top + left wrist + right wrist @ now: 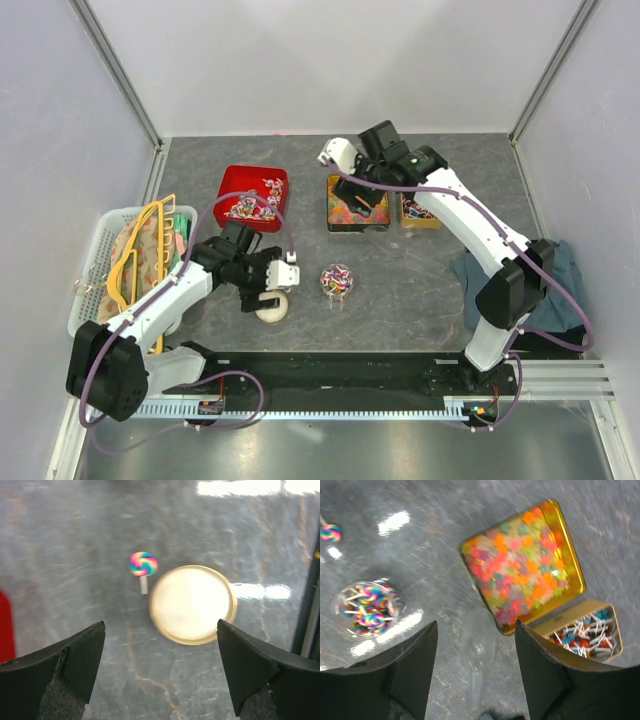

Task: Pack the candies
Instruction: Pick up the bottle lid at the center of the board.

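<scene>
Top external view: the candies [250, 207], tiny twist-wrapped sweets in pink, purple, red and white, lie in a heap inside a square red tin [236, 180] at about 11 o'clock from the middle of the table. At 3 o'clock from it is a rectangular black-and-gold tin [574, 565] filled with flower-shaped gummies in orange, pink, green and yellow. A smaller gold tin [612, 615] of stick lollipops touches its far side. At 5 o'clock from the red tin is a clear round plastic cup [336, 282] of rainbow swirl lollipops. At 6 o'clock lies a round cream disc [192, 604], with one loose rainbow swirl lollipop [143, 564] just beside it at its 1 o'clock. The left gripper [160, 625] hovers over the disc, fingers spread wide and holding nothing. The right gripper [475, 625] hangs above the black-and-gold tin, fingers likewise apart, with a blurred clear shape on the table below it. The table [420, 290] is dark grey and marbled, with plain white walls and aluminium posts around it. A white plastic basket [90, 250] holding yellow hangers [140, 250] sits at 9 o'clock, and a crumpled blue cloth [560, 265] at 3 o'clock.
</scene>
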